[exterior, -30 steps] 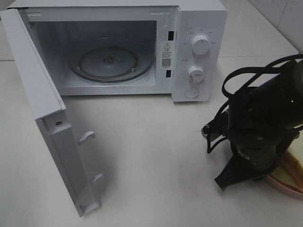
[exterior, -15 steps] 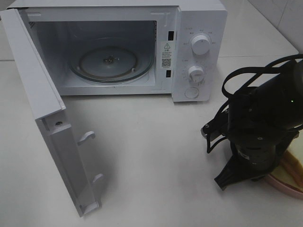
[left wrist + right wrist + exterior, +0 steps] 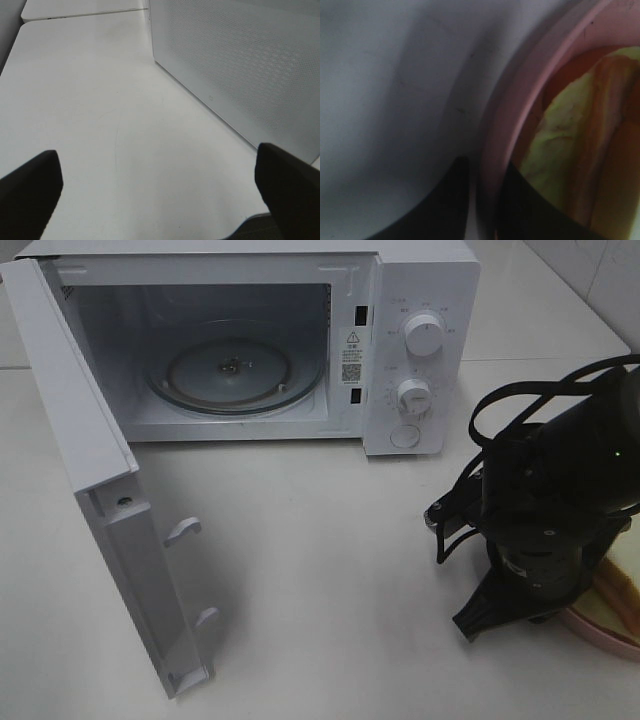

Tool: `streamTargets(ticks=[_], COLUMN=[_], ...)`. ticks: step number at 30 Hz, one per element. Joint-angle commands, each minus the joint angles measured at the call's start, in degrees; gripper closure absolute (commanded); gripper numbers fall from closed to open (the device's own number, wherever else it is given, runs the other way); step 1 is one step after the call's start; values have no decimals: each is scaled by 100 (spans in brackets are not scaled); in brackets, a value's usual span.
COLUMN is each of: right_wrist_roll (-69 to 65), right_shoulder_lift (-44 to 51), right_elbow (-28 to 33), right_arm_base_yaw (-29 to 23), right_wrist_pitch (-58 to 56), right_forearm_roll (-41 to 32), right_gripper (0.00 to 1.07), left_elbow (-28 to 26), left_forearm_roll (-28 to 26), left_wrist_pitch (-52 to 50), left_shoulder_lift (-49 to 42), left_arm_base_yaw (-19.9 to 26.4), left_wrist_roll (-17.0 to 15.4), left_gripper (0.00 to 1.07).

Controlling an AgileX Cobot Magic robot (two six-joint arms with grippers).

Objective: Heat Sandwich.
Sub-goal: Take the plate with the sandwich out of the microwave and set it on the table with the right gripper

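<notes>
So the microwave (image 3: 250,340) sits at the back of the white table (image 3: 330,560) with its door (image 3: 100,500) swung wide, and the glass turntable (image 3: 235,370) inside is bare. Two white knobs (image 3: 425,335) sit on the control panel on its right side.

The sandwich (image 3: 625,585) is down at the table's right edge on the pink plate (image 3: 600,630), mostly hidden behind the black right arm (image 3: 560,490) in the high view. The right wrist view is super close and blurry: the plate's pink rim (image 3: 520,100) runs between the two dark fingertips (image 3: 440,205) of the right gripper (image 3: 482,200), one outside the rim and one inside, with the yellow-green layer of the sandwich (image 3: 565,130) right next to it. Can't tell whether the fingers actually pinch the rim or just straddle it.

The left gripper (image 3: 160,185) is spread all the way, nothing in it, hovering over bare table beside the microwave's perforated door.
</notes>
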State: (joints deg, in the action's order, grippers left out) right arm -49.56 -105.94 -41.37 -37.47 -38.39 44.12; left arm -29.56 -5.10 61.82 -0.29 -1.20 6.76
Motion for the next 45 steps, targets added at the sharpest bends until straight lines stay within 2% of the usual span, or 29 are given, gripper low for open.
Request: streamTargets(ticks=[1, 5, 13, 15, 26, 32, 45], right_wrist_roll=[-17, 6, 246, 321, 1868, 2298, 3570], right_shoulder_lift=[-6, -6, 235, 321, 1432, 2000, 3994], right_elbow=[-29, -29, -29, -29, -29, -29, -29], right_arm_base_yaw=[23, 23, 23, 23, 23, 23, 23], right_wrist_pitch=[6, 6, 0, 0, -34, -103, -773], right_forearm_roll=[34, 23, -126, -155, -1249, -1558, -2733], right_gripper=[83, 79, 59, 56, 31, 30, 31], left_elbow=[-6, -6, -6, -6, -6, -6, -6], left_forearm_roll=[-34, -34, -34, -34, -34, -34, -34], left_wrist_pitch=[-34, -34, -34, -34, -34, -34, -34], left_shoulder_lift=[-40, -40, -40, -40, -40, -40, -40], left_arm_base_yaw=[-40, -40, -40, -40, -40, -40, -40], left_wrist_roll=[-17, -17, -17, -17, -17, -17, -17], left_gripper=[6, 6, 6, 6, 6, 6, 6])
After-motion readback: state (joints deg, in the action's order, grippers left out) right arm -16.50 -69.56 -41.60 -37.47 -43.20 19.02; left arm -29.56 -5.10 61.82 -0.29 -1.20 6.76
